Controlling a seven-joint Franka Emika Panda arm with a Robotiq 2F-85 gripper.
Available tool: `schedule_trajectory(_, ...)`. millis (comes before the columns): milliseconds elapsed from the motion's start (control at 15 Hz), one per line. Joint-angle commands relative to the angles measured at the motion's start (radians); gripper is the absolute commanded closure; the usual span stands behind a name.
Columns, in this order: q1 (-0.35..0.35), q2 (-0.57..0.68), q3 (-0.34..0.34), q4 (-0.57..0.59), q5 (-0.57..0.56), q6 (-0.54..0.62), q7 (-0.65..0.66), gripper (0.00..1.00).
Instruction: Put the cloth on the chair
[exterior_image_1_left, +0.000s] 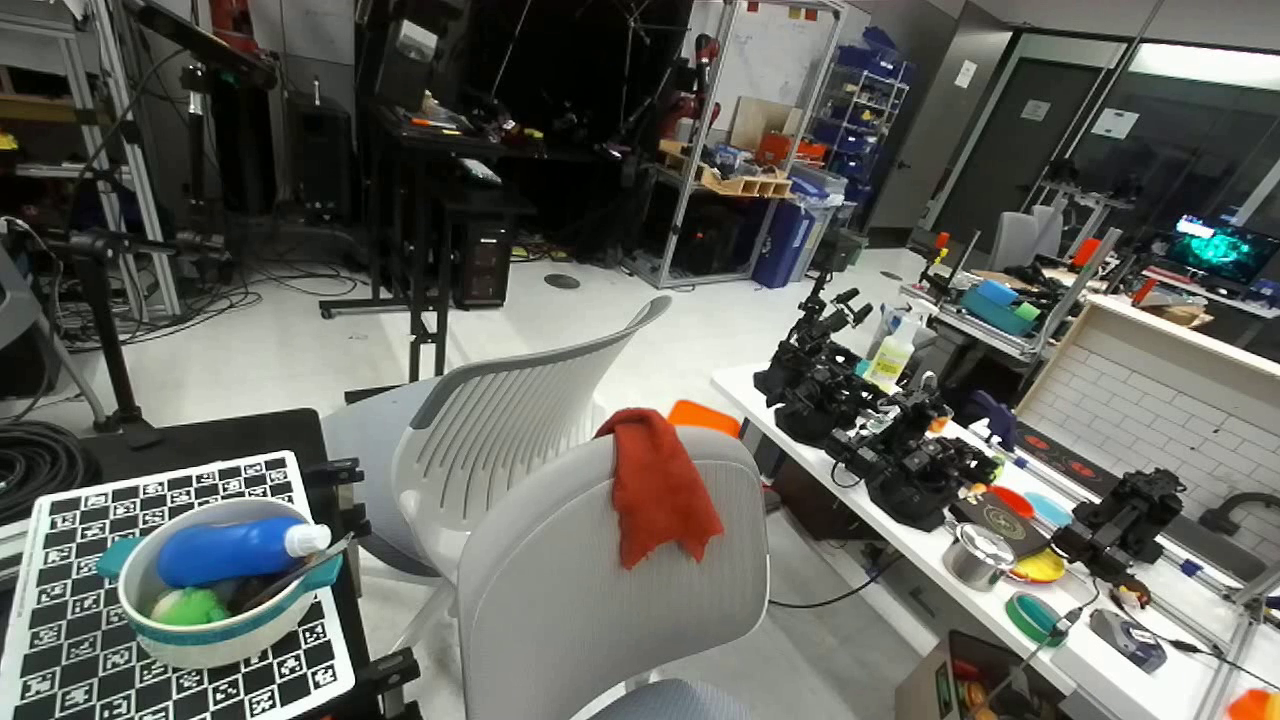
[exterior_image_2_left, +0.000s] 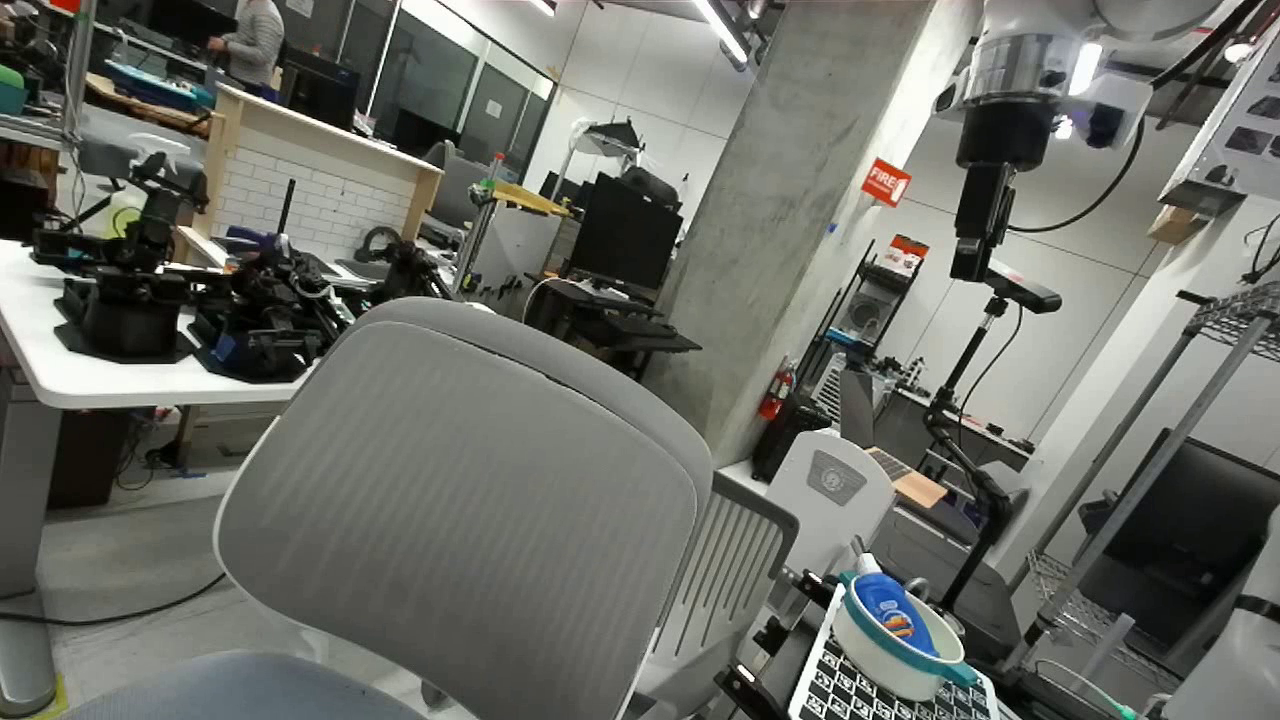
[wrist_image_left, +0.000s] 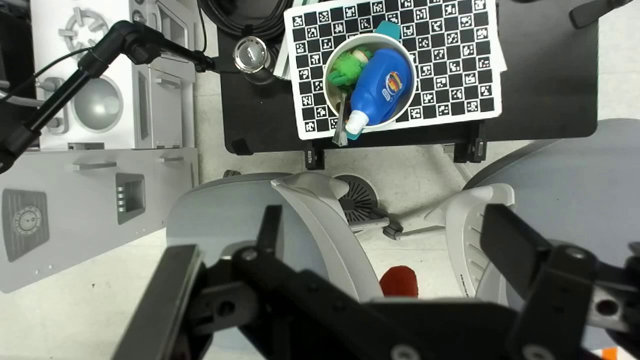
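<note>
At the left of an exterior view, a flat black table (exterior_image_1_left: 230, 437) bears a white board printed with black squares (exterior_image_1_left: 60, 620). On the board stands a round white bowl with teal handles (exterior_image_1_left: 190, 650), holding a blue plastic bottle with a white cap (exterior_image_1_left: 225, 552), a soft green toy (exterior_image_1_left: 188, 607) and a silver-handled utensil (wrist_image_left: 341, 127).

Next comes a light grey plastic chair with a slatted back (exterior_image_1_left: 500, 440), near a grey chair with a rounded backrest (exterior_image_1_left: 560, 610). Over the top edge of that backrest hangs the rust-red fabric cloth (exterior_image_1_left: 665, 490). Its long axis runs down the backrest, the lower end leaning to the right; it is narrow at the fold and wider below, and its ragged corners point downward.

Farther right, a long white table (exterior_image_1_left: 1120, 690) carries black jointed robot arms (exterior_image_1_left: 910, 450) and a shiny metal pot (exterior_image_1_left: 980, 556).

In the wrist view I look down past my black pincer (wrist_image_left: 385, 225); its fingers (wrist_image_left: 270, 230) are spread wide, well apart from the cloth. The two chairs stand below with their backs toward each other, and a red bit of the cloth shows between them. My frame blocks the view of the rest, and a backrest stands near it on either side.
</note>
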Motion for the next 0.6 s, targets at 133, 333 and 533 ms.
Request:
schedule_trajectory(133,0.012,0.001,-0.009,0.002,-0.003,-0.002,0.004,0.0)
schedule_trajectory(333,0.011,0.017,-0.008,0.014,-0.007,0.002,0.003,0.0)
schedule_trajectory(533,0.009,0.079,-0.013,0.052,-0.024,0.063,-0.013,0.0)
